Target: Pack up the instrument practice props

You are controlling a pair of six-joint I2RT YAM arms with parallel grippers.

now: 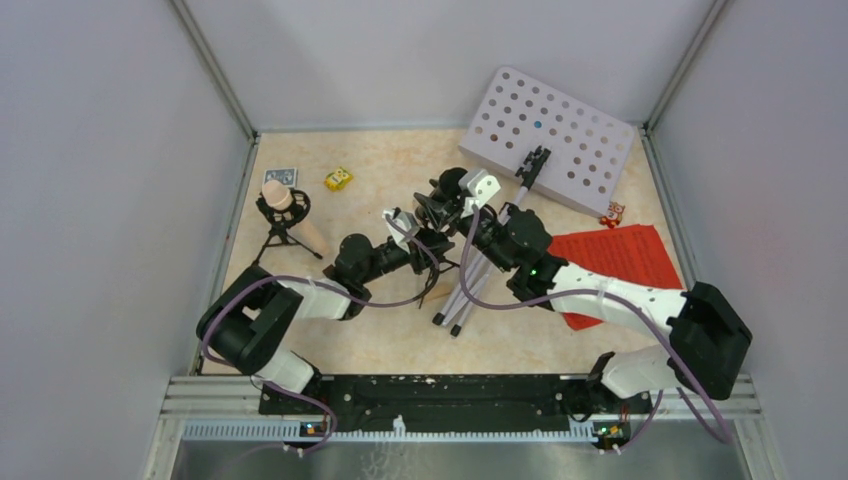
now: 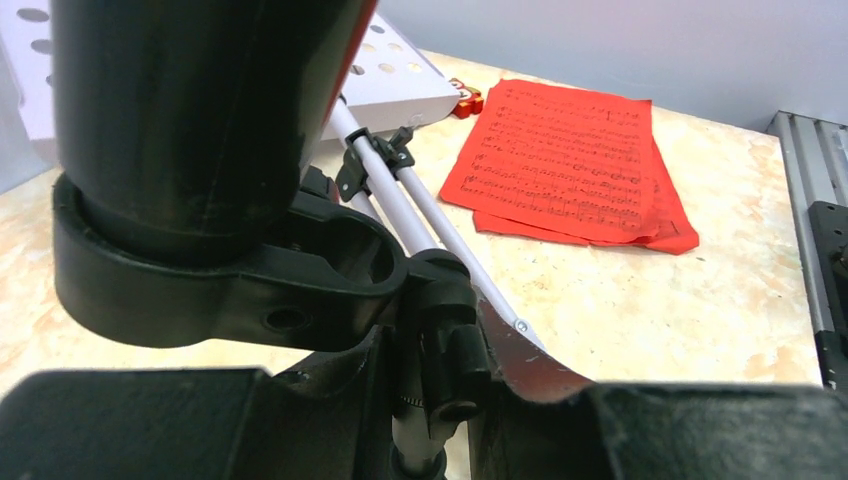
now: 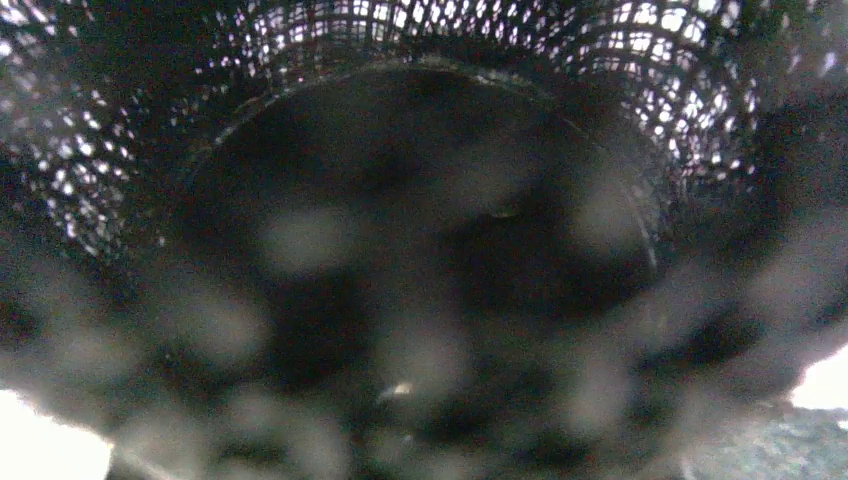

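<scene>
The black microphone (image 1: 450, 184) sits in the clip of a small black tripod (image 1: 432, 215) above mid-table. My left gripper (image 1: 408, 228) is shut on that tripod's stem (image 2: 440, 400), just under the clip (image 2: 250, 290), and the microphone body (image 2: 190, 110) looms over it. My right gripper (image 1: 478, 190) is at the microphone head, whose mesh (image 3: 420, 200) fills the right wrist view and hides the fingers. The white perforated music desk (image 1: 548, 138) lies at the back with its silver legs (image 1: 480, 270) folded toward me. Red sheet music (image 1: 615, 255) lies at right. A beige microphone (image 1: 285, 205) stands on another small tripod (image 1: 280, 238) at left.
A yellow toy car (image 1: 338, 179) and a small blue card (image 1: 280, 176) lie at back left. A red-and-white toy (image 1: 613, 213) sits by the music desk's corner. Grey walls enclose three sides. A metal rail (image 2: 815, 200) runs along the table's near edge.
</scene>
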